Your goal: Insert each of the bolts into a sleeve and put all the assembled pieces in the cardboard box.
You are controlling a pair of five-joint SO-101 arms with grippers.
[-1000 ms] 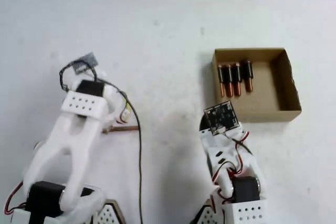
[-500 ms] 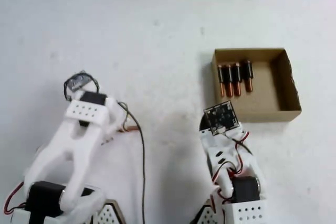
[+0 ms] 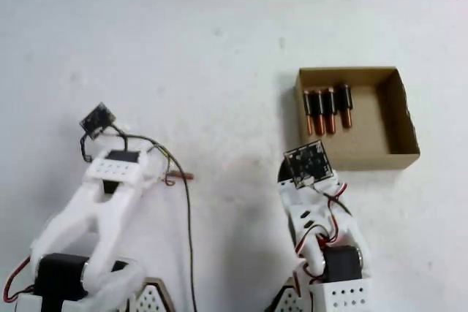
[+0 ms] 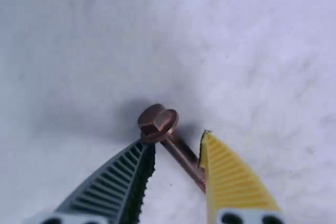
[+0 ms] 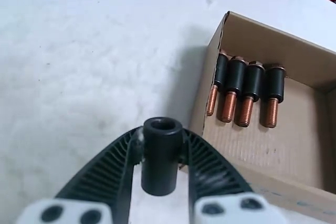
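Left fingers (image 4: 123,182): pinching the copper hex-head bolt (image 4: 159,123) by its shaft, over the white desk (image 3: 219,56).
Right fingers (image 5: 210,171): clamped on the black cylindrical sleeve (image 5: 160,156), beside the brown cardboard box (image 5: 252,38).
Lineup: bolt lies crosswise, head toward the right arm, well apart.

Copper bolt (image 4: 160,124), black sleeve (image 5: 161,156), brown cardboard box (image 5: 294,145), white table (image 3: 219,49), left gripper (image 4: 177,141) ribbed grey and yellow

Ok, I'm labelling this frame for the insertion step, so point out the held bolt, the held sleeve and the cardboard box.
held bolt (image 4: 157,120): left wrist view, on its hex head.
held sleeve (image 5: 160,166): right wrist view, on its black side wall.
cardboard box (image 3: 365,140): high view, on its bare floor.
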